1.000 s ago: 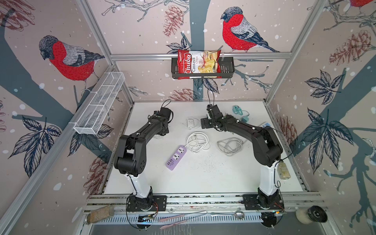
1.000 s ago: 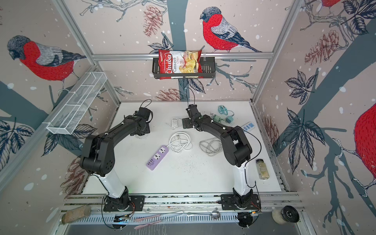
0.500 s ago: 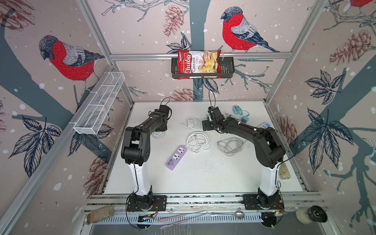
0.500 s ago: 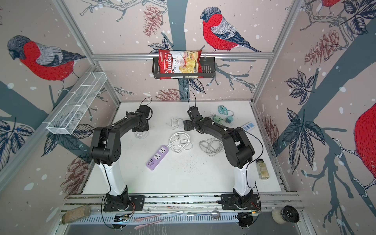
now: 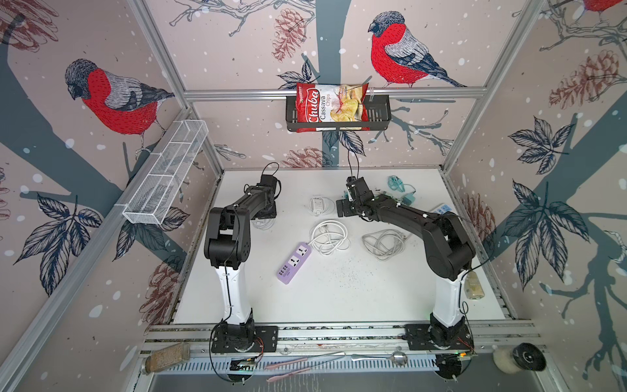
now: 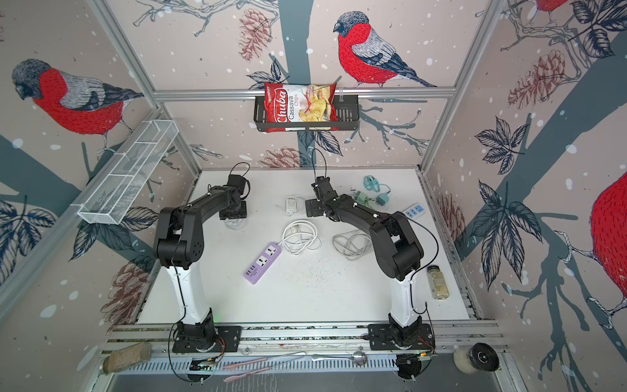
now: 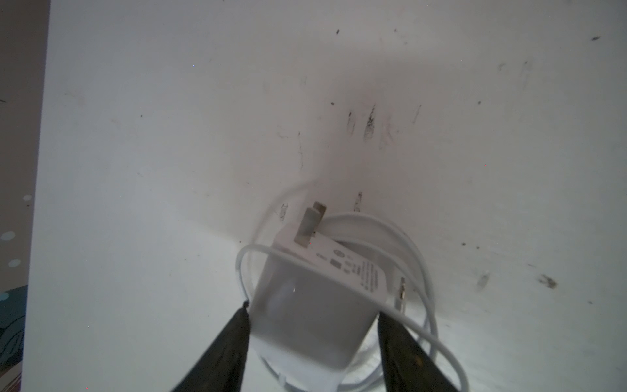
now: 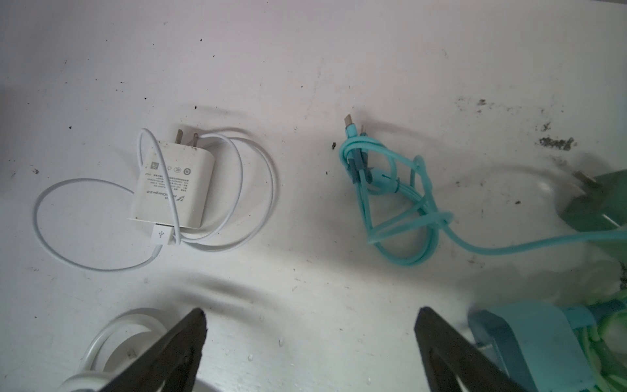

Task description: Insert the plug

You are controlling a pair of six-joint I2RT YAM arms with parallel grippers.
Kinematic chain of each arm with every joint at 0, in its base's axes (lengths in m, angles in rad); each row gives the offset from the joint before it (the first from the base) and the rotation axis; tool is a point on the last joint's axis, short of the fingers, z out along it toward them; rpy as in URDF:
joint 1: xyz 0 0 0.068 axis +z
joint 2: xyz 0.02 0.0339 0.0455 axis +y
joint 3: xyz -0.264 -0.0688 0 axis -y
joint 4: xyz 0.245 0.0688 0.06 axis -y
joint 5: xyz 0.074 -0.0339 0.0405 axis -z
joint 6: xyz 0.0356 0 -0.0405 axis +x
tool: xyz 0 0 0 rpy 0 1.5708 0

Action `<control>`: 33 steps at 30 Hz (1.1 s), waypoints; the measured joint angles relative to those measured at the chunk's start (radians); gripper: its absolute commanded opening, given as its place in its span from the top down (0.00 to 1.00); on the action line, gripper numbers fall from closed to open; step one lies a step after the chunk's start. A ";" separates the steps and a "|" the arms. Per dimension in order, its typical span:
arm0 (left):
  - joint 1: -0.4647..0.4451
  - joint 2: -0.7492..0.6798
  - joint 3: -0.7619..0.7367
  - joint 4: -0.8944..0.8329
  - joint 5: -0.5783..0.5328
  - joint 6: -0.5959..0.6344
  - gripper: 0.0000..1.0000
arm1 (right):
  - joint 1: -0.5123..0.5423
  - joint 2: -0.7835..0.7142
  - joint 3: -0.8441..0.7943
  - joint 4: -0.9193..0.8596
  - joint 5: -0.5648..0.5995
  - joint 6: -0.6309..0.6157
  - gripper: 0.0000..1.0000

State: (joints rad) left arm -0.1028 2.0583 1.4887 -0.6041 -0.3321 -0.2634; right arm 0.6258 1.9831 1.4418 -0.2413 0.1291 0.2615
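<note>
A white plug (image 7: 325,271) with two metal prongs lies on its looped white cable (image 7: 420,271) near the table's back left. My left gripper (image 7: 314,310) straddles it, and both black fingertips stand at its sides, but it is still part open, not yet shut on the plug. In both top views this gripper (image 5: 268,212) (image 6: 234,213) covers the plug. A purple power strip (image 5: 294,263) (image 6: 263,262) lies mid-table, sockets up. My right gripper (image 8: 310,325) (image 5: 342,207) hovers open over bare table, holding nothing.
A second white charger (image 8: 173,190) (image 5: 319,205) and a teal cable (image 8: 397,203) lie ahead of the right gripper, and a blue adapter (image 8: 529,346) beside it. The strip's white cord (image 5: 329,236), a grey cable coil (image 5: 383,242), a small blue-white strip (image 5: 441,209) and a jar (image 5: 473,286) are on the table.
The left arm's elbow has lifted and folded while its gripper stayed at the back left, and its jaws narrowed around the plug. The right gripper has hardly moved.
</note>
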 measured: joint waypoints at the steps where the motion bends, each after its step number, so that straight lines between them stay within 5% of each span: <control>1: 0.005 0.010 0.008 0.000 0.010 0.000 0.35 | 0.000 0.001 0.000 0.000 0.000 0.000 0.03; 16: 0.037 0.075 0.076 -0.007 0.040 0.020 0.33 | 0.000 0.014 0.013 -0.003 0.000 -0.004 0.03; 23: 0.047 0.097 0.105 -0.006 0.044 0.026 0.55 | 0.000 0.014 0.012 -0.004 0.000 -0.005 0.04; 28: 0.048 0.094 0.102 -0.008 0.068 0.005 0.89 | 0.000 0.002 -0.006 -0.011 0.003 -0.008 0.04; 33: 0.048 0.049 0.084 -0.040 0.157 -0.027 0.91 | 0.000 -0.037 -0.042 -0.013 -0.008 -0.023 0.04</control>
State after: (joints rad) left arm -0.0544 2.1071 1.5730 -0.6441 -0.1749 -0.2909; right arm 0.6254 1.9461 1.4002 -0.2546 0.1207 0.2390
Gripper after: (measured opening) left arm 0.531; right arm 0.961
